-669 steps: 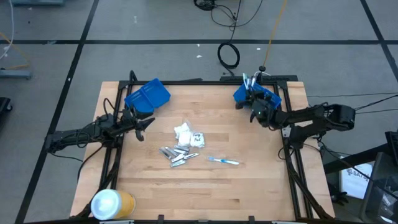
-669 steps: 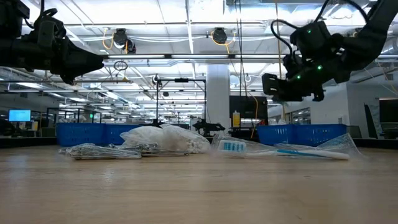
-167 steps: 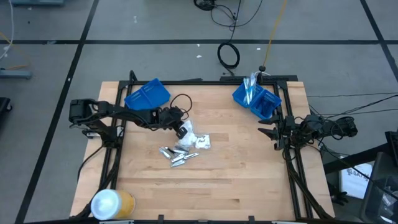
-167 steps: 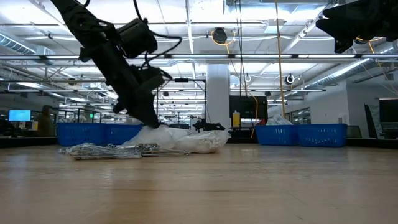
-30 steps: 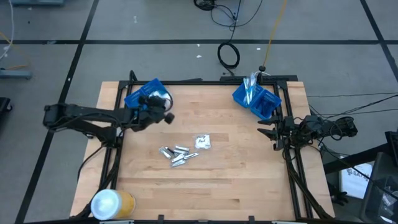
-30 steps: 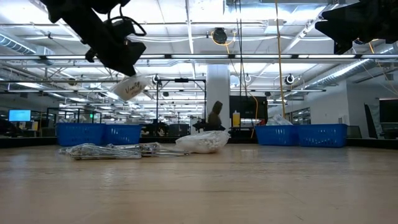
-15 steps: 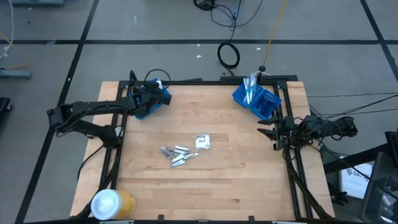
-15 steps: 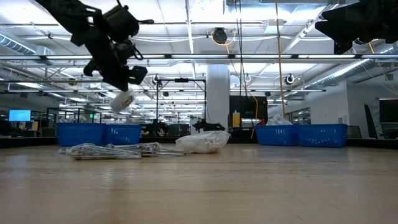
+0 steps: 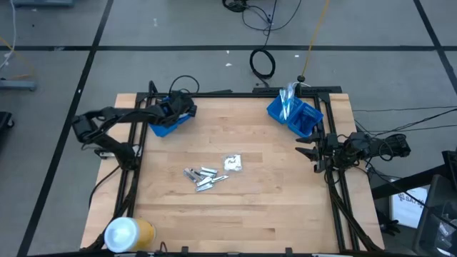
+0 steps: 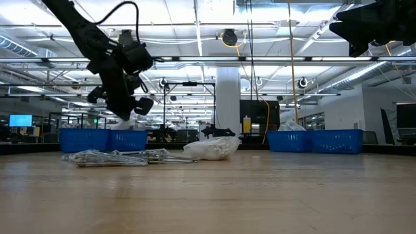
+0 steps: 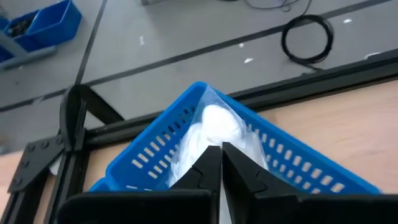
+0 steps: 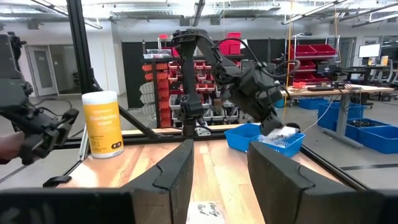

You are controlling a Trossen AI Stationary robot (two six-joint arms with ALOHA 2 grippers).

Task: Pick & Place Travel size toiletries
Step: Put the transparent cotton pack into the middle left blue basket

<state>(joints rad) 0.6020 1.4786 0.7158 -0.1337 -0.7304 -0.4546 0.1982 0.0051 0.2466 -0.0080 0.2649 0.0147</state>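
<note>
Toiletries are split between three places, and each placement reads as a stage of sorting. At the upper left of the high view, the left end effector (image 9: 180, 107) hangs over the left blue bin (image 9: 166, 118), its jaws pressed nearly together. In the left wrist view the fingers (image 11: 211, 167) meet at a white packet (image 11: 214, 127) that lies inside that bin; I judge it is being let go there, though whether the fingers pinch its plastic cannot be told from this angle. The bin sits at the tabletop's far left corner, within easy reach of this arm, which is likely why packets go there.

Toward the middle of the high view, the silver tubes (image 9: 201, 177) lie in a loose cluster on the wood, with one more white packet (image 9: 233, 162) just beside them to the right. Both are untouched and well apart from either arm, so they look like the work left to do.

At the upper right, the right blue bin (image 9: 296, 114) holds bagged items standing up out of it. Below it, at the right edge, the right end effector (image 9: 309, 153) waits over the tabletop's right side with its jaws parted and nothing between them.

The tabletop (image 9: 285, 207) is pale wood planking in a black frame, with a yellow-and-white tub of wipes at the lower left corner. Around it is grey floor with dark lines and coiled cable; the low view shows a large lit workshop behind the blue bins.
</note>
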